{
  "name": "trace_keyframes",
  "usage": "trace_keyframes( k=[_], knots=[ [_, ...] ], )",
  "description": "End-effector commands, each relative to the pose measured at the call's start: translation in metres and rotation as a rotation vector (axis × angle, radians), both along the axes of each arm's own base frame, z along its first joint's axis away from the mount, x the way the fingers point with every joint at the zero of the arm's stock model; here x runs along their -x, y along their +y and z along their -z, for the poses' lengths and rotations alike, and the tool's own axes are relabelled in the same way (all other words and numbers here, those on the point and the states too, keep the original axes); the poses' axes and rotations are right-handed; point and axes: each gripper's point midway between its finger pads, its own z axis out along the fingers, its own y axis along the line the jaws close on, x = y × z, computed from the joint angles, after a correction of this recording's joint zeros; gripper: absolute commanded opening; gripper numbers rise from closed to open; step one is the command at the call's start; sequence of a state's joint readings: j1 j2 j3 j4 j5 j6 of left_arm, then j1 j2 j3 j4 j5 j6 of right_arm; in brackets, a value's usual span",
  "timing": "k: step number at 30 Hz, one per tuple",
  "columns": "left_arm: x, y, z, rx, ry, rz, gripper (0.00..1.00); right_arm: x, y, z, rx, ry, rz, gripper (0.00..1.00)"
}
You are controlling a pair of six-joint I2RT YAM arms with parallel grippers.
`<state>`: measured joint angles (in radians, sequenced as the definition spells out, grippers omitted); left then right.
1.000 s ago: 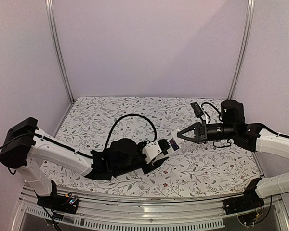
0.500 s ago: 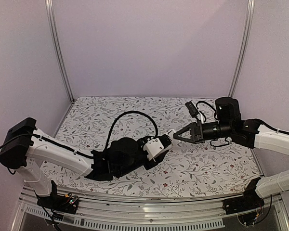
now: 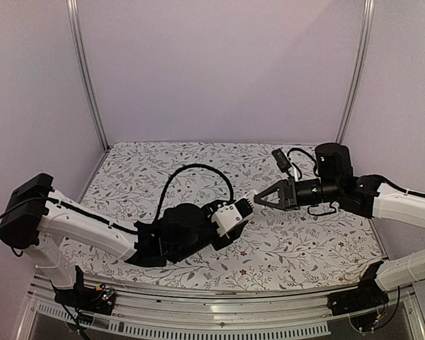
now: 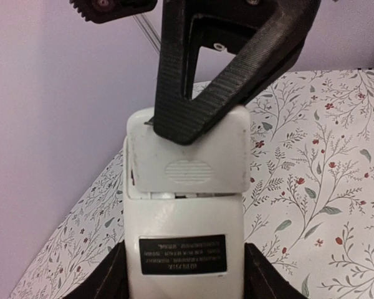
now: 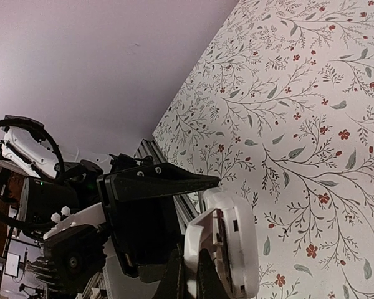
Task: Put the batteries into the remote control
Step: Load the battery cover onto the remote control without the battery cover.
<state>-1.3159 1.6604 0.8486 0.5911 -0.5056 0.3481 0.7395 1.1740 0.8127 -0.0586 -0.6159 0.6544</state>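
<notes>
Mid-frame, the left arm stretches low, the left gripper clamped on the white remote control. The right arm reaches in level from the right, the right gripper pinched closed, its tip on the battery cover.

The white rectangular plastic remote control looks smooth, with a soft, low sheen. Its back cover is the same plastic, with a small patch of raised ridges moulded in. Lower down sits a matt black printed label. The right end effector is matt black plastic, and its fingers are covered in fine layered ribbing. The counter carries a matt, floral-printed covering that looks like cloth. The slim upright frame posts and the near rail are bare silvery metal with a dull gleam. The lilac walls look flat and matt.
</notes>
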Motion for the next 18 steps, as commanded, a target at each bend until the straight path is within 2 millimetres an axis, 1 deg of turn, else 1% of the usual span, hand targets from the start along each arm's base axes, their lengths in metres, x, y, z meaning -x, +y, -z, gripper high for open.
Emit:
trace_keyframes(
  k=[1, 8, 15, 18],
  knots=[
    [0.007, -0.007, -0.018, 0.05, -0.019, 0.016, 0.0, -0.007, 0.005, -0.005, 0.0, -0.043, 0.005, 0.0],
    [0.007, -0.006, -0.019, 0.052, -0.02, 0.012, 0.0, -0.012, 0.006, -0.01, -0.004, -0.08, 0.02, 0.0],
    [0.007, -0.005, -0.025, 0.062, -0.031, 0.006, 0.0, -0.01, 0.002, 0.007, 0.028, -0.048, 0.026, 0.0],
    [0.009, -0.007, -0.027, 0.07, -0.031, 0.02, 0.0, -0.009, 0.0, 0.008, 0.029, -0.059, 0.031, 0.0]
  ],
)
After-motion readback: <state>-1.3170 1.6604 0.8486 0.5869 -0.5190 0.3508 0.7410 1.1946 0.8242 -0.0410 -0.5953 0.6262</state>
